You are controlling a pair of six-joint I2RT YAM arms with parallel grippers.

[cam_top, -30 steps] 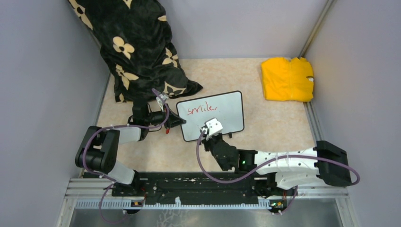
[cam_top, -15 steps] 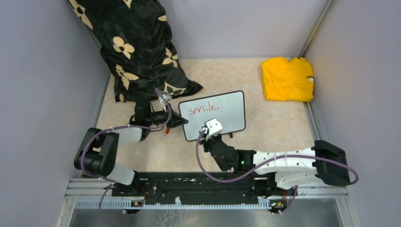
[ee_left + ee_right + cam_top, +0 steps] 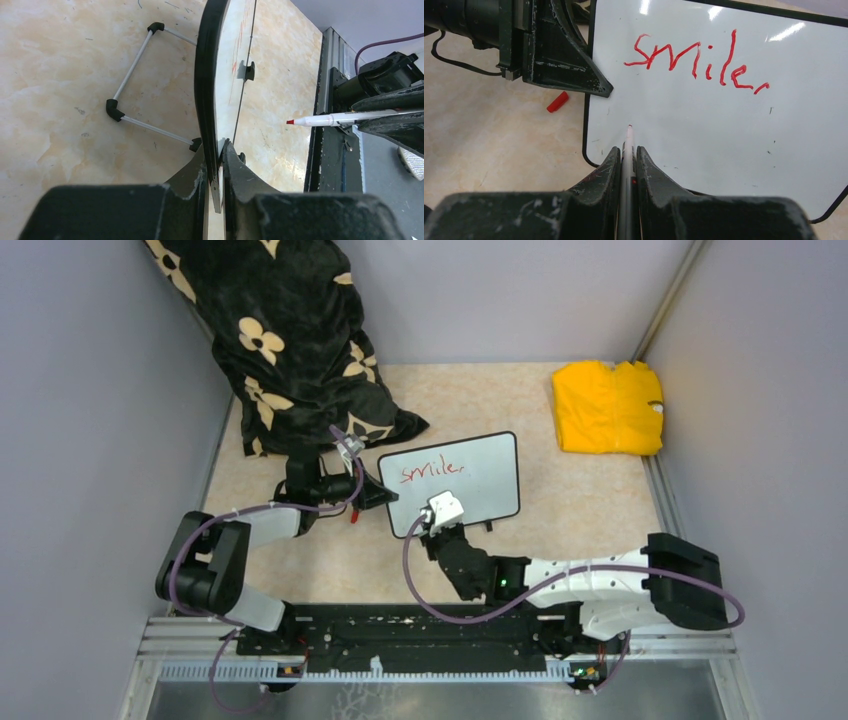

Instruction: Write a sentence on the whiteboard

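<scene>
The whiteboard (image 3: pixel 470 485) stands tilted at the table's middle, its black frame (image 3: pixel 204 75) seen edge-on in the left wrist view. My left gripper (image 3: pixel 385 492) (image 3: pixel 216 145) is shut on its left edge. Red writing, the sentence (image 3: pixel 432 471) (image 3: pixel 694 60), reads "smile," across the top of the board (image 3: pixel 734 140). My right gripper (image 3: pixel 438 523) (image 3: pixel 628 149) is shut on a white marker (image 3: pixel 628 142) (image 3: pixel 330 119). Its red tip points at the board's lower left and hangs a little off the surface.
A red marker cap (image 3: pixel 557 101) (image 3: pixel 353 517) lies on the table left of the board. A yellow folded cloth (image 3: pixel 608 407) sits back right, black flowered fabric (image 3: pixel 290 340) back left. The board's wire stand (image 3: pixel 132 75) props it from behind. Grey walls close in both sides.
My right arm has slid a little left with the marker, toward the board's lower left. The board shifted slightly. The writing is the same and the left gripper keeps its grip.
</scene>
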